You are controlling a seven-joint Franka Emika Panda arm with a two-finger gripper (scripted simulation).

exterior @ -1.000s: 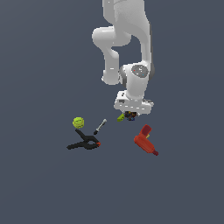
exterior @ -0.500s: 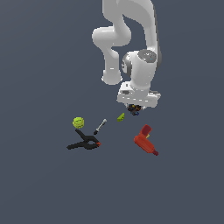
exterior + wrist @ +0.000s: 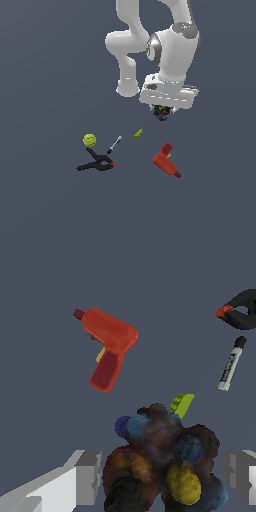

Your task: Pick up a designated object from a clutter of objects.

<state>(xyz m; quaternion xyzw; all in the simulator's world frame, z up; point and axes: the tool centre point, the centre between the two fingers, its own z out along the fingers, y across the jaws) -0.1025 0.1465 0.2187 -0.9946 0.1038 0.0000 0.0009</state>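
The arm (image 3: 170,45) hangs over the floor (image 3: 50,210) with the gripper (image 3: 161,112) raised above the clutter, its fingers (image 3: 82,476) pinching the dark lump (image 3: 162,461) between them, well off the ground. Below, toward the exterior view's right, lies the red drill (image 3: 166,160). The black clamp (image 3: 96,163) lies toward the left, with the ball (image 3: 89,140) just beside it. Between clamp and drill lie the stick (image 3: 114,144) and the wedge (image 3: 138,133).
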